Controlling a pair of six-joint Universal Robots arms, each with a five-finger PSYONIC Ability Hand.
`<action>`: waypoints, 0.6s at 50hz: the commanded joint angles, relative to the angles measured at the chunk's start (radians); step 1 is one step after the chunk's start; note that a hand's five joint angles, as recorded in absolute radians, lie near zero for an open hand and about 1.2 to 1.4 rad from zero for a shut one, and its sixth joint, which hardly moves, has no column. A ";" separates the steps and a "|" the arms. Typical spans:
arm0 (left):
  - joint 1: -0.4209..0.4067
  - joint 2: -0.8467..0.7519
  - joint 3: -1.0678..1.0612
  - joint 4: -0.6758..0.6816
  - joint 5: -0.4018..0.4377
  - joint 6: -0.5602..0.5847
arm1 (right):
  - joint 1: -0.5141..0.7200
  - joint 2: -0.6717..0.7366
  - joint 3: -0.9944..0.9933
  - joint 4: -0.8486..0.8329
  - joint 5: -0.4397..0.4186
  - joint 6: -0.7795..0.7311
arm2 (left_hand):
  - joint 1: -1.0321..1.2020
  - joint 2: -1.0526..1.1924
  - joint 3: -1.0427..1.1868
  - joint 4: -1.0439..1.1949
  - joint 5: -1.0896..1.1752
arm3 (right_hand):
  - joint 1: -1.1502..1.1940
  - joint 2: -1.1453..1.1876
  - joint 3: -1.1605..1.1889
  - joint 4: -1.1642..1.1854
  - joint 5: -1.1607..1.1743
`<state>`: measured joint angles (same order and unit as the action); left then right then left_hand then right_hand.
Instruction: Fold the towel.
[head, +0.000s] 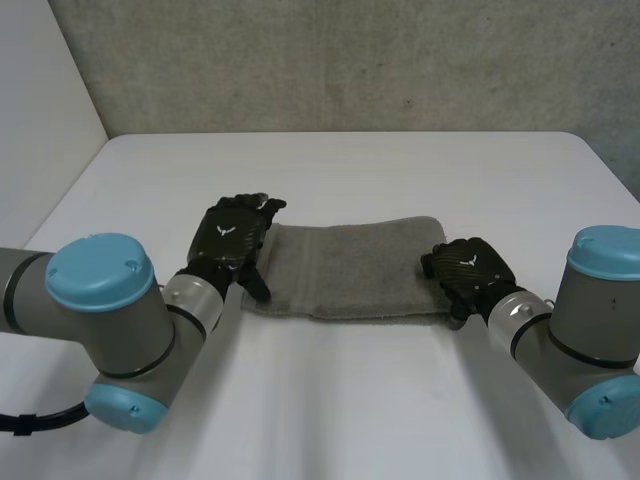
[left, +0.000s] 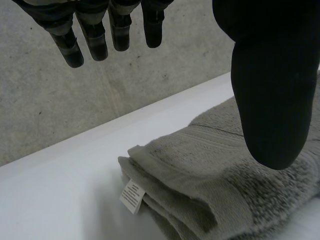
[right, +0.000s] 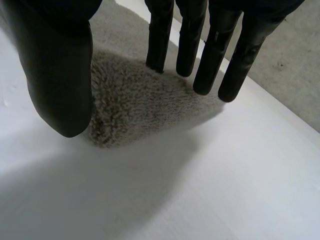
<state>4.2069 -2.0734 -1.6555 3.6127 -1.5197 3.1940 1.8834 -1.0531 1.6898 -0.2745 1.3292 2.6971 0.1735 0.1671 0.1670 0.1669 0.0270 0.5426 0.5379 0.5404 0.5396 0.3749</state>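
**Operator:** Where is the towel, and in what condition?

**Technician:** The towel (head: 350, 270) lies flat on the table (head: 350, 165), already doubled into a long strip that runs between the two hands. The left wrist view shows stacked layers at that end, with a label (left: 132, 196) hanging out of the fold.

**Operator:** What is the state of the hands?

**Technician:** The left hand (head: 235, 238) sits at the strip's left end. Its fingers (left: 95, 37) are straight and clear of the cloth, its thumb (left: 272, 90) is over the end, and it grasps nothing. The right hand (head: 468, 270) sits at the right end. Its fingers (right: 160, 40) are straight, with the tips at or just on the pile. It is released too, and nothing is pinched.

**Operator:** How will the towel handle?

**Technician:** It should be light, soft and limp. The terry pile gives good friction, so slip is unlikely and breakage is no concern. Any unsupported span will sag, and the layers may slide apart.

**Operator:** Where should it be gripped?

**Technician:** It should be gripped at one short end, near the corners. The thumb and fingers should pinch through every layer, so the stack lifts as one piece and carries over to the far end.
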 joint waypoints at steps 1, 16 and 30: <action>0.008 0.045 -0.067 0.049 0.003 0.000 | -0.021 0.015 -0.012 -0.002 -0.002 0.001 | 0.008 0.014 0.014 0.014 -0.020 | 0.226 0.231 0.229 0.229 0.220; 0.024 0.102 -0.093 0.081 -0.004 0.000 | -0.032 -0.060 -0.060 -0.031 0.061 0.001 | 0.005 0.011 0.011 0.011 -0.023 | 0.854 0.858 0.856 0.857 0.847; 0.090 0.236 -0.147 0.083 -0.010 -0.002 | 0.336 0.129 -0.548 0.156 -0.142 -0.025 | 0.002 0.008 0.008 0.008 -0.026 | 0.854 0.858 0.856 0.857 0.847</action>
<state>4.2608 -1.8925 -1.7669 3.6930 -1.5299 3.1930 2.0519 -1.0593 1.3265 -0.1752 1.2860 2.6686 0.1710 0.1660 0.1656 0.1662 0.0270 1.2831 1.3356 1.3364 1.3344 1.1584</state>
